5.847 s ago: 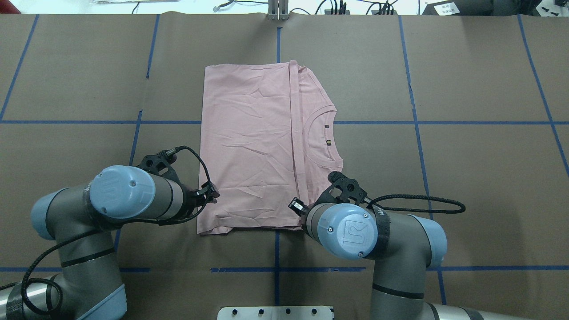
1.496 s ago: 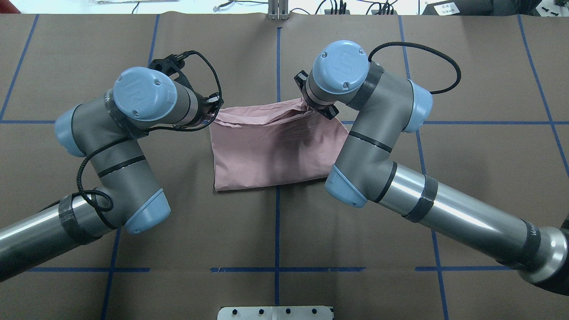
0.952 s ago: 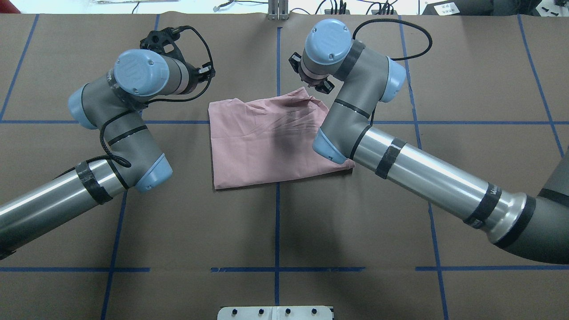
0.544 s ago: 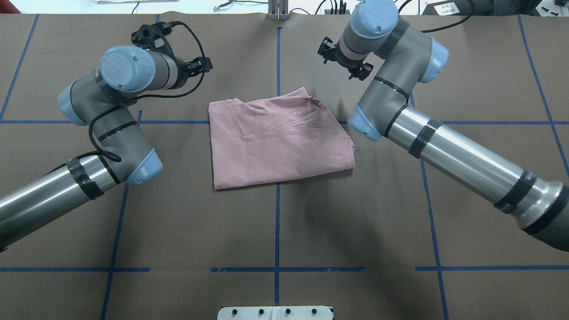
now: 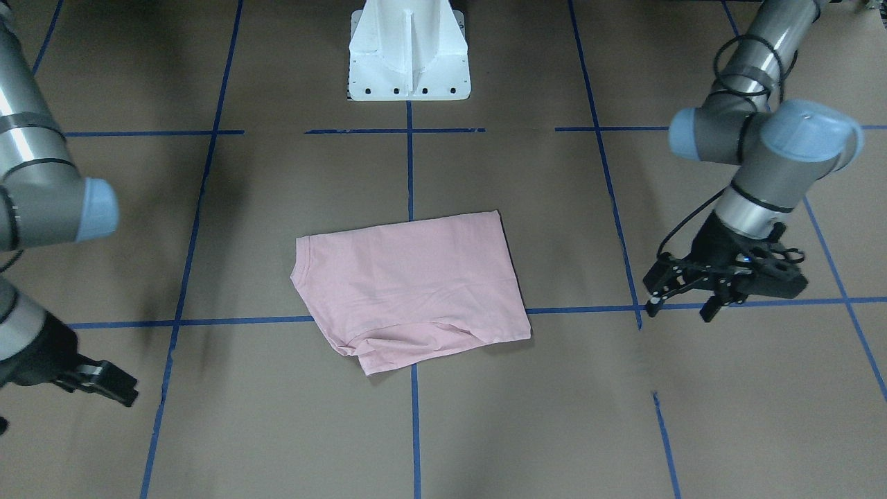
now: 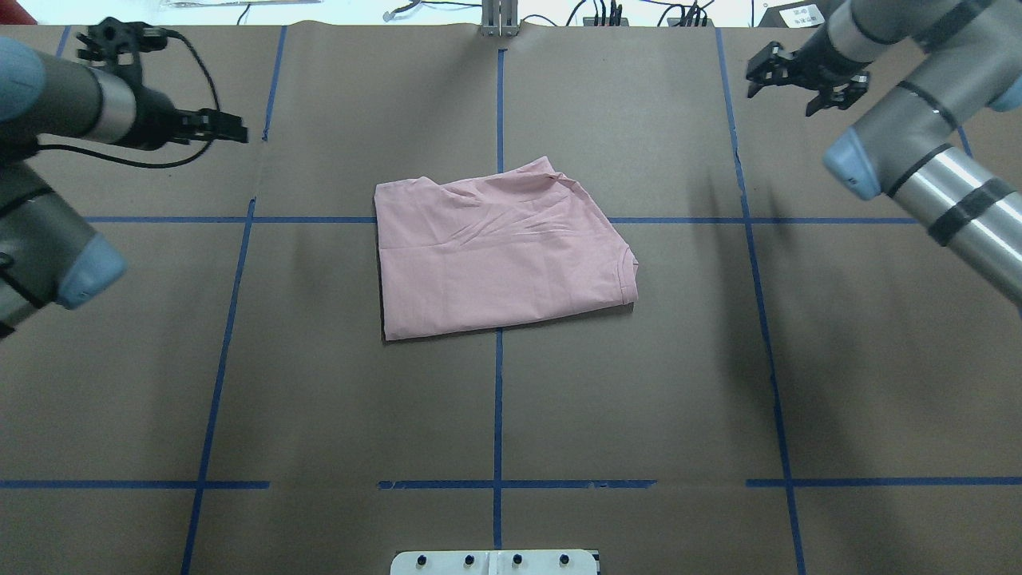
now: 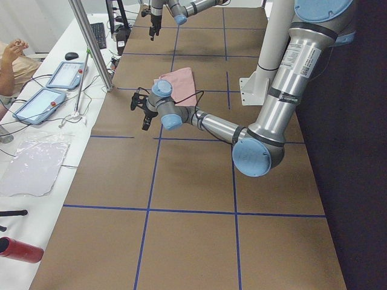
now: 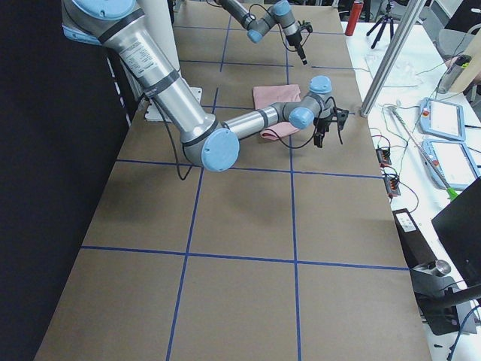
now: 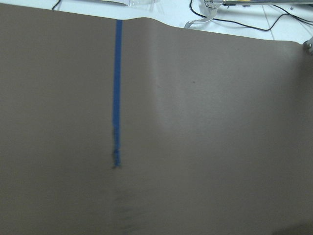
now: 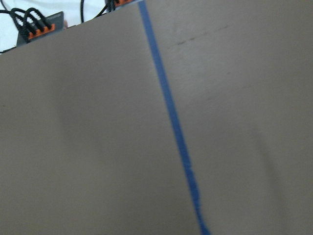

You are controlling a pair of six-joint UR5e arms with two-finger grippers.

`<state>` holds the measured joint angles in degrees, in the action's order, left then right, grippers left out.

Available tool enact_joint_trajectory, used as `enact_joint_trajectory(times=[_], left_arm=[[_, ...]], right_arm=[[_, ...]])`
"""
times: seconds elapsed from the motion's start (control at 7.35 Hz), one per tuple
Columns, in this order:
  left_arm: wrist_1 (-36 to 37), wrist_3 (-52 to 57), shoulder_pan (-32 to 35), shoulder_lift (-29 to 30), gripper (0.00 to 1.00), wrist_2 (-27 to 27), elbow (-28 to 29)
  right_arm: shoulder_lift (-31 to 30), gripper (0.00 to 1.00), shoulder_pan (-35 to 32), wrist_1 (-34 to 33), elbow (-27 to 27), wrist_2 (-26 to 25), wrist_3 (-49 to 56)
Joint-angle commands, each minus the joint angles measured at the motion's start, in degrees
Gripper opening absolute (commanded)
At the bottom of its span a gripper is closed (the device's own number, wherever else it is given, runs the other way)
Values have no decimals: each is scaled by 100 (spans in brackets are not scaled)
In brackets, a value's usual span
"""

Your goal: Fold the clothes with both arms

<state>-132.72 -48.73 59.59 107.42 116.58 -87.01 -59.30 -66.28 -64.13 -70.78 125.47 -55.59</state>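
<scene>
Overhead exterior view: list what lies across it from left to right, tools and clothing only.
The left tool, open → the folded pink T-shirt → the right tool, open, neither tool touching the cloth.

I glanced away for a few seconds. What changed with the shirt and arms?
The left claw and right claw carried the near edge of the T-shirt over to the far side, folding it in half, let go, then withdrew outward, open. The folded T-shirt has since lain still.
</scene>
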Motion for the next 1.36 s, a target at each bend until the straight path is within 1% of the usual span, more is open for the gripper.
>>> enact_joint_trajectory(times=[0.0, 0.14, 0.27, 0.41, 0.54, 0.68, 0.82, 0.95, 1.09, 1.22], left_arm=[[61, 2385, 1478, -921, 100, 1415, -167], [279, 3134, 2094, -1064, 100, 1855, -124], [917, 4159, 2570, -1187, 100, 1999, -158], [1619, 5188, 3132, -1292, 100, 2000, -176], [2514, 5703, 3485, -1250, 100, 2000, -263], [3175, 5847, 3585, -1250, 100, 1992, -525], [3434, 5857, 3638, -1389, 100, 1983, -684], [3576, 5857, 3656, -1390, 100, 1939, -677], [4021, 5857, 3691, -1408, 100, 1930, -712], [4487, 5849, 3700, -1460, 100, 1965, -895]], right_arm=[[-581, 100, -1207, -544, -129, 714, 2095], [-913, 100, -1612, -949, -173, 742, 3210], [-1160, 100, -2034, -1283, -217, 742, 4222], [-1363, 100, -2351, -1783, -443, 751, 4946], [-1452, 100, -2554, -2518, -750, 742, 5501], [-1461, 100, -2696, -3161, -1014, 751, 5924], [-1696, 100, -2706, -3315, -1217, 751, 6050], [-1986, 100, -2706, -3308, -1454, 760, 5999], [-2206, 100, -2706, -3378, -1874, 986, 5990], [-2713, 100, -2706, -3300, -2218, 1258, 5990]])
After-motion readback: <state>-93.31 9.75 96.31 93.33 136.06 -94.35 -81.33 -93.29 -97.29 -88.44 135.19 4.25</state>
